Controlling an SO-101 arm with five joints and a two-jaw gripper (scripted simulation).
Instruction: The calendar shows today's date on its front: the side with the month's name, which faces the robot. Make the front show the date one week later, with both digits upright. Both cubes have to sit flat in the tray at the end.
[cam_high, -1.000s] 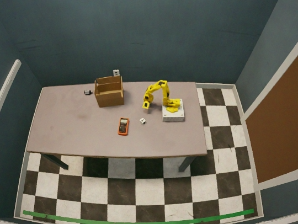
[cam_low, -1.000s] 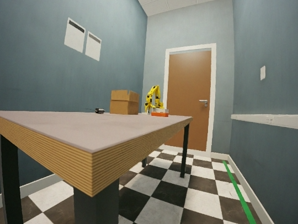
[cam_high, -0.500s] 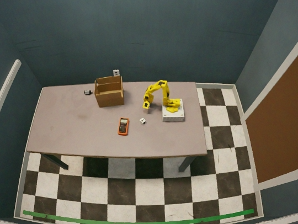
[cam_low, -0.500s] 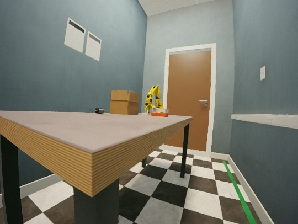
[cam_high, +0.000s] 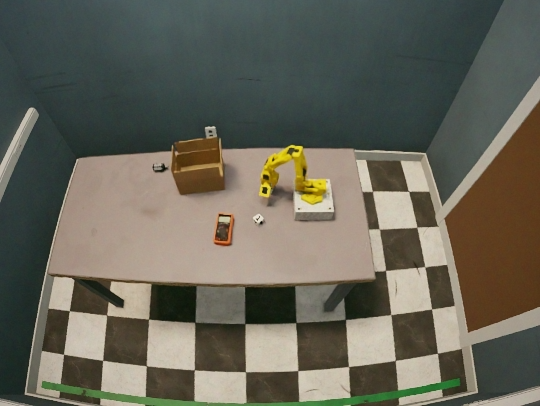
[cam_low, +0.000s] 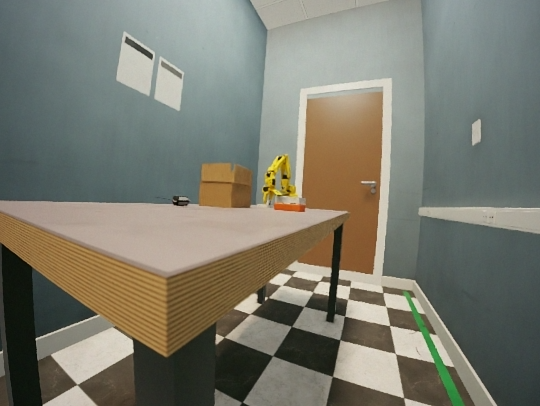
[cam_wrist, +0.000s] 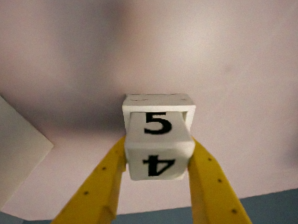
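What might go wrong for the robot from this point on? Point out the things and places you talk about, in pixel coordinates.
The cube (cam_wrist: 159, 145) pinched in the gripper (cam_high: 265, 200) (cam_wrist: 159, 155) sits right at the white tray (cam_wrist: 158, 102); it may catch the rim and land tilted.
Its 4 looks sideways or inverted in the wrist view, so a digit might end up not upright.
The loose cube (cam_high: 258, 219) lies nearby and might get knocked.

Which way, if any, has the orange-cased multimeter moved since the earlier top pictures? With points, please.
No; the orange-cased multimeter (cam_high: 223, 229) (cam_low: 289, 207) lies unmoved beside the small white cube (cam_high: 258, 219).
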